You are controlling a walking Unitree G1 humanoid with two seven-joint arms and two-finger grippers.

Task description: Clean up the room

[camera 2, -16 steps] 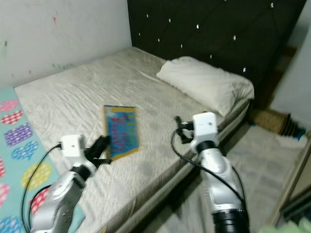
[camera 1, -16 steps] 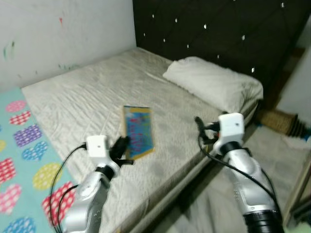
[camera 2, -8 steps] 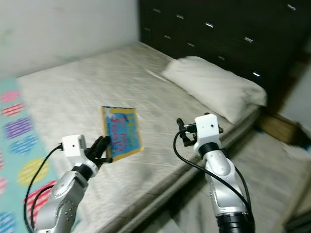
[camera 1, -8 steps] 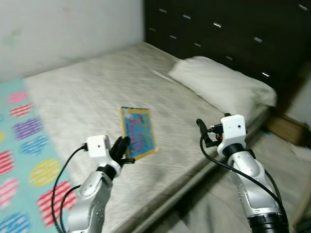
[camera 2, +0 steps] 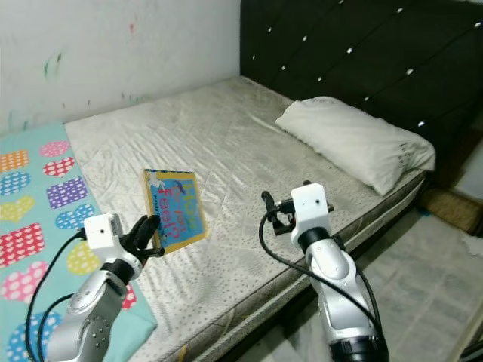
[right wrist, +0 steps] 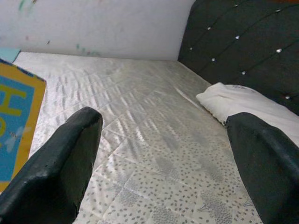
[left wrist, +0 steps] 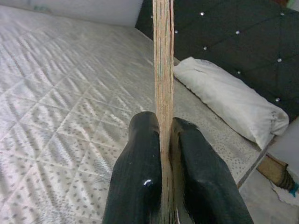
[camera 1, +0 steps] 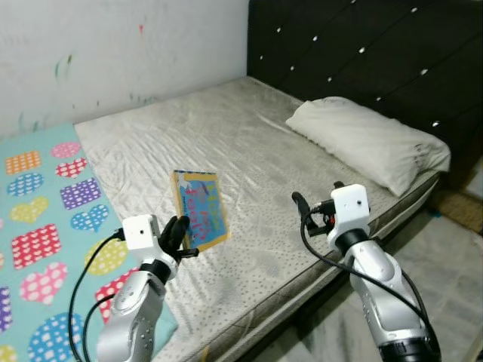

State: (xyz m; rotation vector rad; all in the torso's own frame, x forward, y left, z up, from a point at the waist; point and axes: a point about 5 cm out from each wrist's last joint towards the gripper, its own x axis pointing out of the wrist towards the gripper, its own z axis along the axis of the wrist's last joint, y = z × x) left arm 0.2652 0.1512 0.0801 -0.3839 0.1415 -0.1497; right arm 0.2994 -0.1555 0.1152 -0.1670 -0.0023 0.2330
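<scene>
**A:** What are the grippers doing?

**B:** The left gripper (camera 1: 181, 235) has its two fingers pinched on the near edge of the book (camera 1: 200, 217). In its wrist view the book's edge runs straight up between the black fingers (left wrist: 140, 182). The right gripper (camera 1: 300, 208) holds nothing, its fingers spread wide, hovering over the bed's near edge to the right of the book.

**A:** Start from the biggest thing. Where does everything sit?

**B:** Take the bed (camera 1: 249, 151) as the landmark. Its quilted grey mattress runs back to a dark studded headboard (camera 1: 377, 60), with a white pillow (camera 1: 370, 143) at that end. A bright mat (camera 1: 45, 219) with hearts and dotted patches lies along the bed's left side. The book is over the middle of the bed, toward its near side and well apart from the pillow.

**A:** Why grip it by the edge?

**B:** My guess: a flat book on a soft mattress gives no other purchase, so the fingers take the thin edge. Whether its far end rests on the mattress or is clear of it, I can't tell.

**A:** And the book itself?

**B:** Thin and stiff, rectangular, with a blue cover inside a yellow-orange border and coloured lettering too small to read. It looks like a children's board book, light enough for one gripper.
</scene>
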